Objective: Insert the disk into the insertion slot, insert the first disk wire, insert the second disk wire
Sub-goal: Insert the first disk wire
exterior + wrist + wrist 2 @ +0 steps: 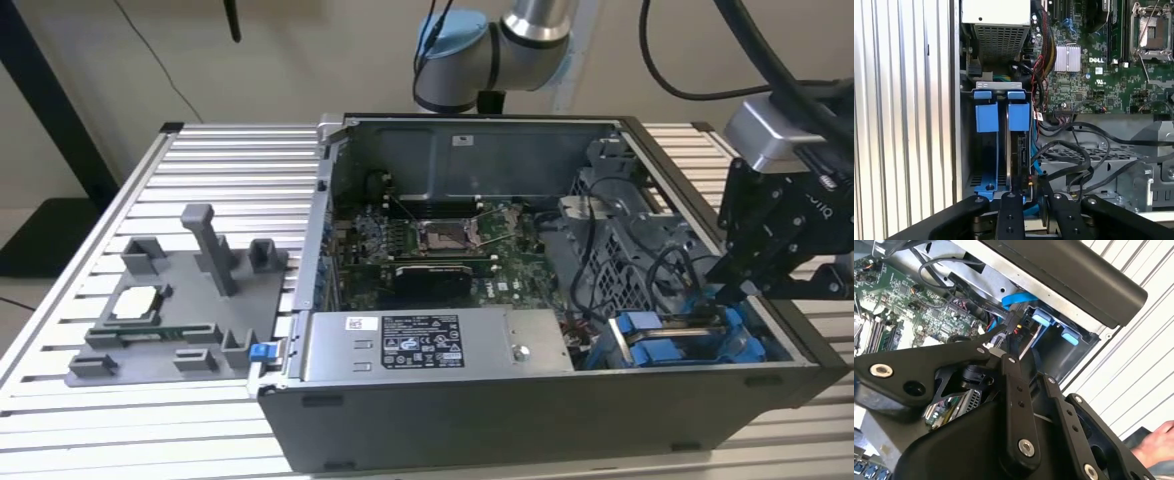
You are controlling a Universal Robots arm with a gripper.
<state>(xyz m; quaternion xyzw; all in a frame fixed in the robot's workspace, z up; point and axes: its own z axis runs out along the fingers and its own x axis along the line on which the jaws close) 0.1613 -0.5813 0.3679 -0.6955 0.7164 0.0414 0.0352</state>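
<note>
Just under the gripper (pixel 734 290), the disk (pixel 1018 150) stands in the insertion slot (pixel 687 345), the power-supply box (pixel 427 345) beside it and the motherboard (pixel 441 240) farther off, all inside the PC case (pixel 534 420).

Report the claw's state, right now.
Claw: down at the insertion slot; it is open and holding nothing.

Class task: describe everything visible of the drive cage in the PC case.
The drive cage is grey metal carrying two bright blue plastic tabs. It sits in a corner of the open PC case, beside the power-supply box. Black cables run alongside it, and the claw hangs close over one end.
</note>
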